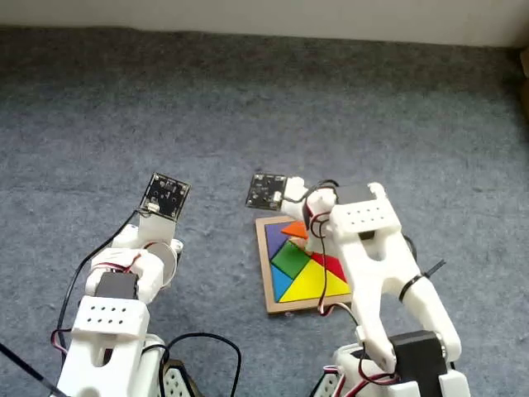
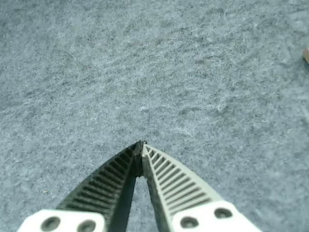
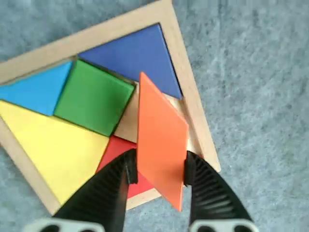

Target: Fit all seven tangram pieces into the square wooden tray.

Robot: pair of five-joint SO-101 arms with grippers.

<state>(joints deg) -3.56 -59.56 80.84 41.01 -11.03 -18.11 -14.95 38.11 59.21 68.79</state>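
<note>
In the high view, two white arms were seen side by side on a worktop covered in grey-blue, carpet-like cloth, and a pale strip of wall was seen beyond its far edge. The left arm was held over bare cloth, well apart from the one square wooden tray, over which the right arm was stretched. Six coloured pieces were counted at the tray, one of each: an orange parallelogram, a green square, a yellow triangle, a red piece, a light blue triangle and a dark blue triangle. In the left wrist view, the left jaws were seen closed together, tips touching, above the grey cloth. In the right wrist view, the right jaws were clamped on the orange parallelogram, which was tilted up over a bare patch of the tray between the dark blue triangle and the red piece. The other five pieces were laid flat inside the tray.
</note>
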